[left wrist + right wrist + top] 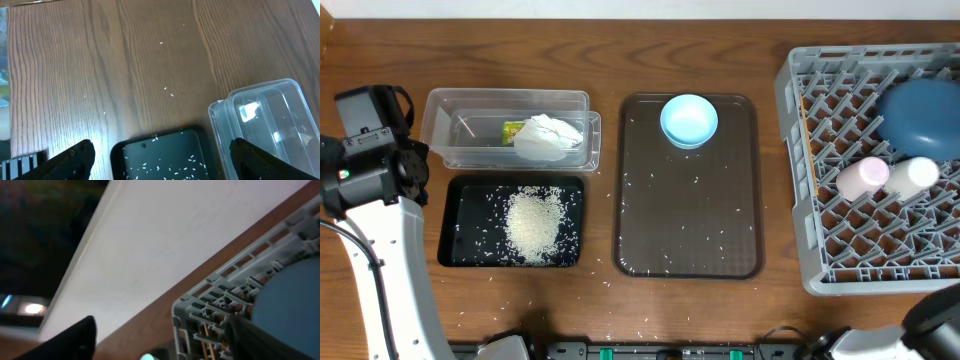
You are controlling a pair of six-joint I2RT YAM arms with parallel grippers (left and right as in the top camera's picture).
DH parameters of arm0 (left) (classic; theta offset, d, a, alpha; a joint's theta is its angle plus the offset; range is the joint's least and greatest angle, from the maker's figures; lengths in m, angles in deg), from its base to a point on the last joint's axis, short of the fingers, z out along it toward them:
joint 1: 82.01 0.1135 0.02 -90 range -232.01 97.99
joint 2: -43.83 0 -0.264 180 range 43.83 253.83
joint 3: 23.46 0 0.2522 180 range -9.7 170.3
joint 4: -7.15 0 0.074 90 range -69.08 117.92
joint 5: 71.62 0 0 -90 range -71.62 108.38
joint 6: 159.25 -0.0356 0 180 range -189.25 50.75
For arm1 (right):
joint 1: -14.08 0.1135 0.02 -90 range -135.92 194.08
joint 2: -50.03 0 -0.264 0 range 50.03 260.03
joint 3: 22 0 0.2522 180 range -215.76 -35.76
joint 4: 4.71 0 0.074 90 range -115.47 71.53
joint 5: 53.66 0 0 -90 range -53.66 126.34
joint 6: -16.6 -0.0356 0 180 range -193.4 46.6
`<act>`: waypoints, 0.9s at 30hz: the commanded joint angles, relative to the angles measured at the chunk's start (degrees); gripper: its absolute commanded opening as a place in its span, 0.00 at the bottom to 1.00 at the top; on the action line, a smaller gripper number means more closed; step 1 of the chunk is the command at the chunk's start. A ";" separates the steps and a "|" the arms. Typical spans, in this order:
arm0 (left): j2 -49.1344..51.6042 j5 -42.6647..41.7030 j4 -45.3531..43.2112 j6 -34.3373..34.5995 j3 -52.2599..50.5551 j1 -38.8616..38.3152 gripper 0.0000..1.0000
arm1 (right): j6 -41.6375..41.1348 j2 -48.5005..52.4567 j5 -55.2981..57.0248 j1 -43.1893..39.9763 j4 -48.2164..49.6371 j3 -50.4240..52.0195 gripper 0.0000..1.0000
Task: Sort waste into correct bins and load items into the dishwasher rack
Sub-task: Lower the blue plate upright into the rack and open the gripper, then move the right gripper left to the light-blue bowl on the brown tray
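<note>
The grey dishwasher rack (800,190) at the right holds the dark-blue bowl (925,118), the pink cup (863,178) and the white cup (912,176). Wooden chopsticks (206,337) lie along its left wall. The light-blue bowl (689,120) sits on the brown serving tray (688,230). In the clear tub (470,110) lie the crumpled tissue (550,138) and the green-and-yellow wrapper (513,130). A pile of rice (533,222) fills the black tray (455,225). My left gripper (160,162) hangs open over that tray's corner. My right gripper (162,340) is open and empty by the rack's corner (182,305).
Loose rice grains are scattered over the brown serving tray and on the wooden table (610,285) around it. My left arm (375,200) stands at the table's left edge. My right arm (930,320) is at the bottom right, below the rack.
</note>
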 commanded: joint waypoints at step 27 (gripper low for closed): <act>0.07 0.52 0.17 0.13 0.20 0.20 0.89 | 11.78 -16.61 40.22 37.57 -34.91 -0.39 0.93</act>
